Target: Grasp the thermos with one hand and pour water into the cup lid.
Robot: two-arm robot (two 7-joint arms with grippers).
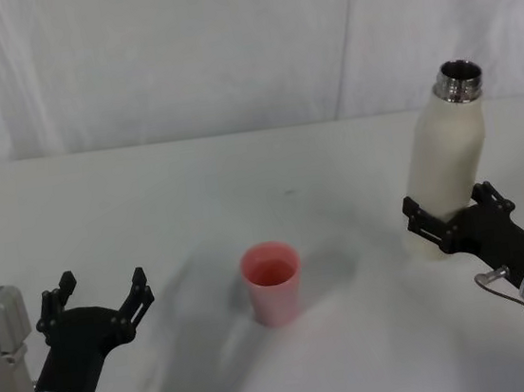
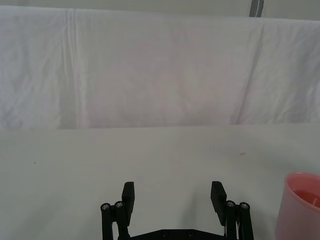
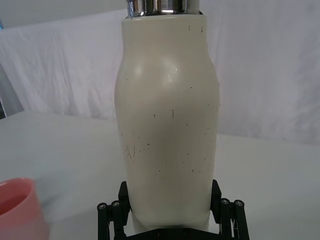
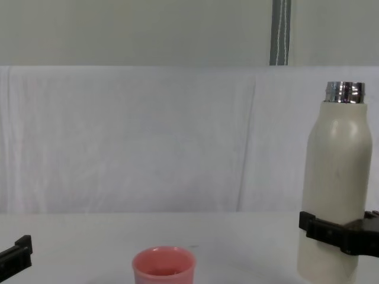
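Nearest you, low on your left: the left gripper point(image 1: 102, 294) hovers over the white table point(image 1: 241, 179), fingers spread wide with nothing between them; its wrist view shows the two black fingertips point(image 2: 128, 192) well apart above bare tabletop, and the cup's pink wall just at that picture's edge.

Centre, a little farther out: the cup lid point(image 1: 273, 282) stands upright on the table, rim up, clear of both grippers; it sits between them, somewhat nearer the left one; the inside looks pink and shaded, and you cannot tell from here whether any liquid is in it; the chest view has it point(image 4: 163, 268) low in the middle, much shorter than the bottle.

On your right, about level with the cup: the right gripper point(image 1: 455, 214) is closed around the lower body of the thermos point(image 1: 446, 156), one finger on each side; the right wrist view shows the cream body point(image 3: 169, 130) filling the gap between the fingers, both pressed to its sides.

The thermos stands upright, steel neck open at the top, no cap on it; its base is at or just off the table, you cannot tell which; it is well apart from the cup lid.

Farthest: a white cloth backdrop point(image 4: 148, 136) hangs behind the table's rear edge.
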